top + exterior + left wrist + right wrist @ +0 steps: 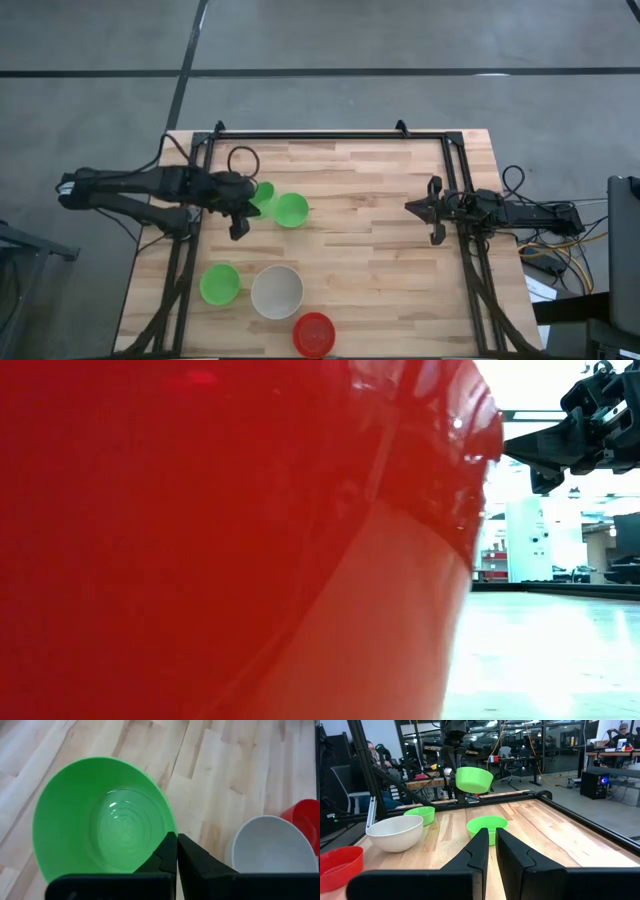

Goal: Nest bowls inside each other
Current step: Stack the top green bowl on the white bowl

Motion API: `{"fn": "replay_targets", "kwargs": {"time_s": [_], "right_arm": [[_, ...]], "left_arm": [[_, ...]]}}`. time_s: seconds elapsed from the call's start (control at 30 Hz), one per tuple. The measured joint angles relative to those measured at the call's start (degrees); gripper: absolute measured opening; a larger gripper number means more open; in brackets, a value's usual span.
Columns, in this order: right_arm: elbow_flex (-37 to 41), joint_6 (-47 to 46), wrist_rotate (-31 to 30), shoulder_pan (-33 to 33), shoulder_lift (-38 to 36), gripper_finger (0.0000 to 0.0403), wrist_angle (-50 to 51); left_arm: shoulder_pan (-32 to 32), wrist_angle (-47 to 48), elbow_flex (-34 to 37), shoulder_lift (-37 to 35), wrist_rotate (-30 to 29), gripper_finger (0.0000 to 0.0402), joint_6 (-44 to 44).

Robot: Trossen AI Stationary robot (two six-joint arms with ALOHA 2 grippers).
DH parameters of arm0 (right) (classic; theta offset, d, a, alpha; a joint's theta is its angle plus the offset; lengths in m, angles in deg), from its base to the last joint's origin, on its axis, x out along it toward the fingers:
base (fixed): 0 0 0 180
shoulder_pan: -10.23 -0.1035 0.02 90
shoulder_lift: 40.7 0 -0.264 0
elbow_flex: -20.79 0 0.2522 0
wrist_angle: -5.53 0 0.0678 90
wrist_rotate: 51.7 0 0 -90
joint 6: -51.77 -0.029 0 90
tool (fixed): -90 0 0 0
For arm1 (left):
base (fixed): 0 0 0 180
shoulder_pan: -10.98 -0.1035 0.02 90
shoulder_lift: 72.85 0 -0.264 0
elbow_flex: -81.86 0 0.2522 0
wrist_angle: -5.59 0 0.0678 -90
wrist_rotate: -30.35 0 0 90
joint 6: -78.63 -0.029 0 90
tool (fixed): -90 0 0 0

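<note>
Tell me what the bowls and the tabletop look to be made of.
Green bowl held by the left gripper: likely glossy plastic, with highlights on its smooth inside. White bowl: probably plastic too, with a ribbed outer wall. Red bowl: shiny, plastic-looking. Tabletop: light wood in joined strips, with visible grain.

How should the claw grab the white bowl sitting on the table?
Pinch the rim of the white bowl from straight above, one finger inside, one outside. It sits upright and open, its wall is thin, and it looks too wide to straddle. The side away from the green bowl and red bowl looks freest.
</note>
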Motion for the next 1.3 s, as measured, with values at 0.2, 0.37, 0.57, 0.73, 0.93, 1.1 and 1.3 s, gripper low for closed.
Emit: {"fn": "replay_targets", "kwargs": {"time_s": [0.2,0.37,0.57,0.73,0.93,1.1,1.3], "right_arm": [[0.0,0.0,0.0,0.0,0.0,0.0034,0.0],[0.0,0.0,0.0,0.0,0.0,0.0034,0.0],[0.0,0.1,0.0,0.0,0.0,0.0034,0.0],[0.0,0.0,0.0,0.0,0.0,0.0034,0.0],[0.0,0.1,0.0,0.0,0.0,0.0034,0.0],[0.0,0.1,0.0,0.0,0.0,0.0034,0.0],[0.0,0.0,0.0,0.0,0.0,0.0034,0.0]], "left_arm": [[4.5,-4.4,0.0,2.5,-1.6,0.0004,0.4],[8.0,-4.8,0.0,4.5,-3.4,0.0004,2.7],[12.5,-7.2,0.0,5.8,-5.8,0.0004,6.7],[17.1,-8.1,0.0,6.0,-9.6,0.0004,8.8],[20.7,-7.7,0.0,6.0,-10.0,0.0004,8.0],[23.0,-8.2,0.0,6.0,-7.4,0.0004,5.2],[26.7,-10.4,0.0,6.0,-5.4,0.0004,1.1]]}}
